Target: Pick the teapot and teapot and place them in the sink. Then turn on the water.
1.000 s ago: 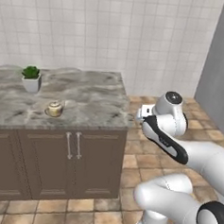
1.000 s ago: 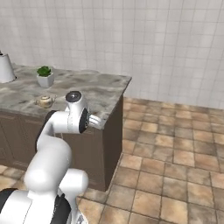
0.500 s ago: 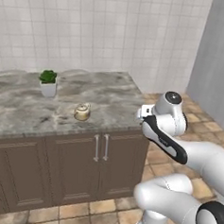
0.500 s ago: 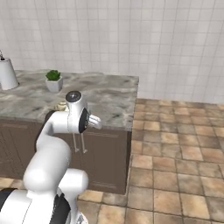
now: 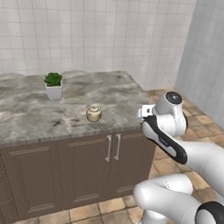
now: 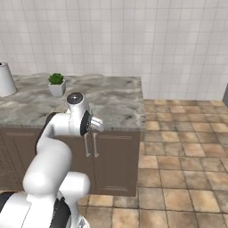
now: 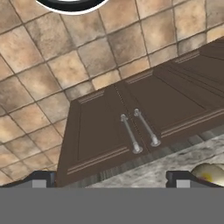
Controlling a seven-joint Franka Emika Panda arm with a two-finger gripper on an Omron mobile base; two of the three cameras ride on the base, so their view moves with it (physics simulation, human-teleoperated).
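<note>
The teapot [image 5: 94, 112] stands upright near the front edge of the marble counter [image 5: 28, 113], with free space all around it; in the hand view a cream curve of it shows at the lower right [image 7: 209, 173]. I can find only one teapot here, and no sink or tap.

The pincer [image 7: 109, 178] is spread wide and holds nothing. Its two dark tips rise at the bottom of the hand view, looking down over the counter edge at the brown cabinet doors [image 7: 131, 118] and their two metal handles [image 7: 130, 133]. In the base views the hand [image 5: 149, 112] hangs beside the counter's front corner, apart from the teapot.

What could go wrong, in my judgement:
- The teapot is off to one side of the pincer, not between the tips. A descent from here would probably meet the counter edge or only push the pot.
- The pot is round and smooth, so a grip on the belly may slip; spout, handle and lid knob make a bad angle likely.
- It sits close to the front edge, so a push could send it down to the tiled floor [image 6: 187, 156].
- A small potted plant [image 5: 53, 85] stands behind it, and a white canister [image 6: 6, 79] further along; a wide swing could hit them.

No brand, label or writing is readable anywhere.
</note>
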